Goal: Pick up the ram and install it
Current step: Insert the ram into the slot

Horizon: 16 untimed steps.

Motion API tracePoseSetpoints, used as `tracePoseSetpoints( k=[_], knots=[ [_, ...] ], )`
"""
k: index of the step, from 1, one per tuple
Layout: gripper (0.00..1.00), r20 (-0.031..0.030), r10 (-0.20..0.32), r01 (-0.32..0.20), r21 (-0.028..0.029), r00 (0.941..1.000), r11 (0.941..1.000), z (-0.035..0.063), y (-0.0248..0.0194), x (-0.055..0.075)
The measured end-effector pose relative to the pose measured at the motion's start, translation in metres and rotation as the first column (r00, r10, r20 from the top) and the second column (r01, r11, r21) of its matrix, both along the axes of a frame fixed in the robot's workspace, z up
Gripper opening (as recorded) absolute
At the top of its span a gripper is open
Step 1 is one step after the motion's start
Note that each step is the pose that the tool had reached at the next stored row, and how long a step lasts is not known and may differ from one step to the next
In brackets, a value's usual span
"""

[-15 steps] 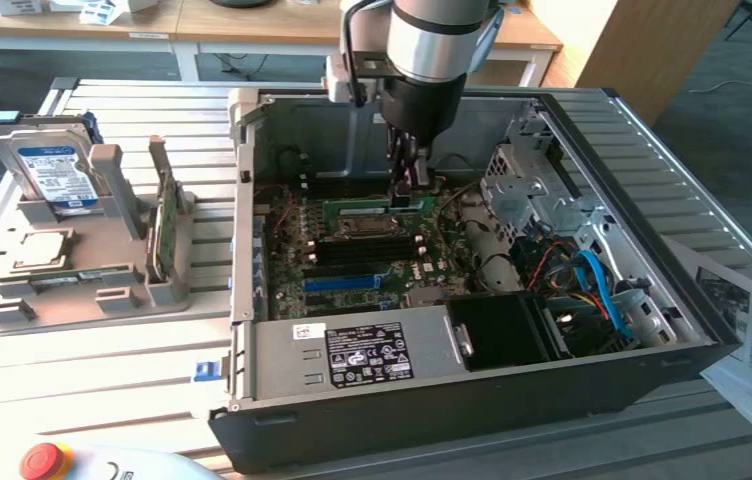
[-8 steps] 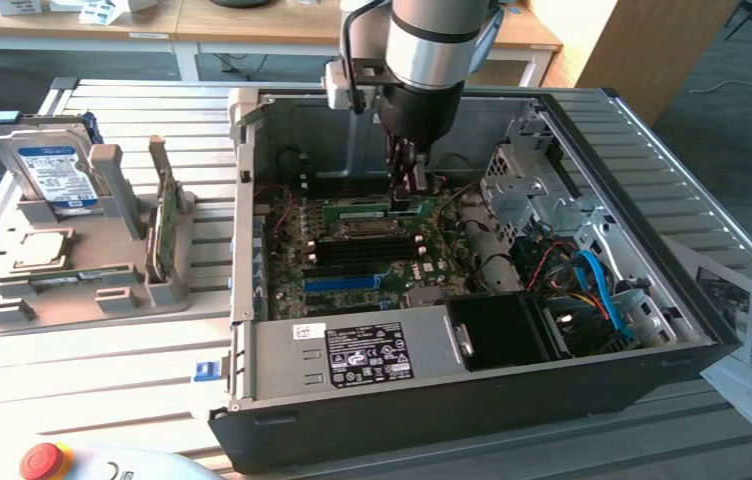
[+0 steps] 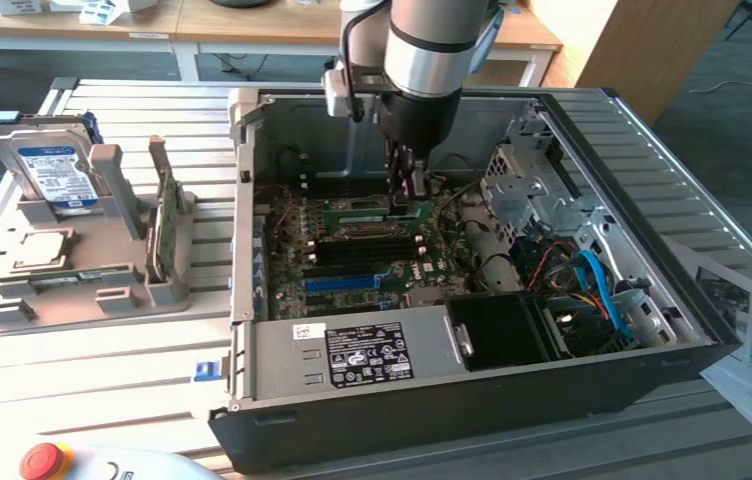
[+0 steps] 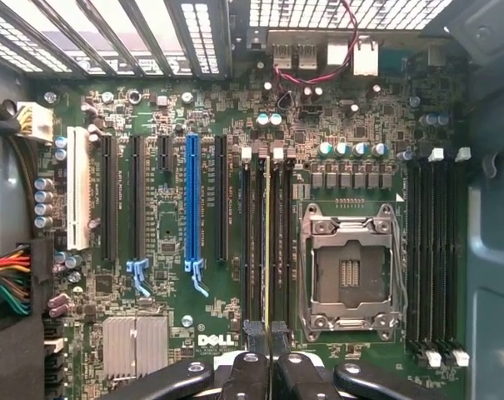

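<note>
Ram point(image 3: 356, 212) pinched edge-on in gripper point(image 3: 410, 200), low inside open PC case point(image 3: 643, 300), just past 12 o'clock of motherboard centre in exterior view. Fingers pressed together on stick, only its thin edge between them. In wrist view, lines up with a black DIMM slot point(image 4: 256, 242), between blue PCIe slot point(image 4: 193, 200) and empty CPU socket point(image 4: 347, 271). Seated or hovering: cannot tell.

Risks, as judgement:
- Skew against slot, from a small tilt in grip; edge connector catching slot wall, board flexing.
- Notch reversed; jam under push, possible slot damage.
- White end latches point(image 4: 246, 153) maybe closed; stick blocked, one end riding high.
- Slip in pinch under load, grip near one end only; far end free to pivot.
- Neighbouring slots tight on both sides; fingers possibly clipping them.

Hard to make out:
- Lower edge of stick and slot mouth hidden, contact unreadable.
- Chips on face unseen, edge-on.
- Near end of stick buried under fingers.
- Arm body covering back of board at 12 o'clock in exterior view.

Parts tray point(image 3: 29, 310) at 9 o'clock of case, hard drive point(image 3: 49, 170) upright in it.
</note>
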<state>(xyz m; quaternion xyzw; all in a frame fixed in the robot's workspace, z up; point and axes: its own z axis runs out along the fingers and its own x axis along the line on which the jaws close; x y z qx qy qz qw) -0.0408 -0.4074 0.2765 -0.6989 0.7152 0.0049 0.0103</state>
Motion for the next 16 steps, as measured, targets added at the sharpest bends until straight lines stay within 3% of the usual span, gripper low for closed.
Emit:
tracePoseSetpoints(
  k=[16],
  knots=[
    [0.12,0.0,0.0,0.0,0.0,1.0,1.0,-0.0164,0.0,-0.001]
  ],
)
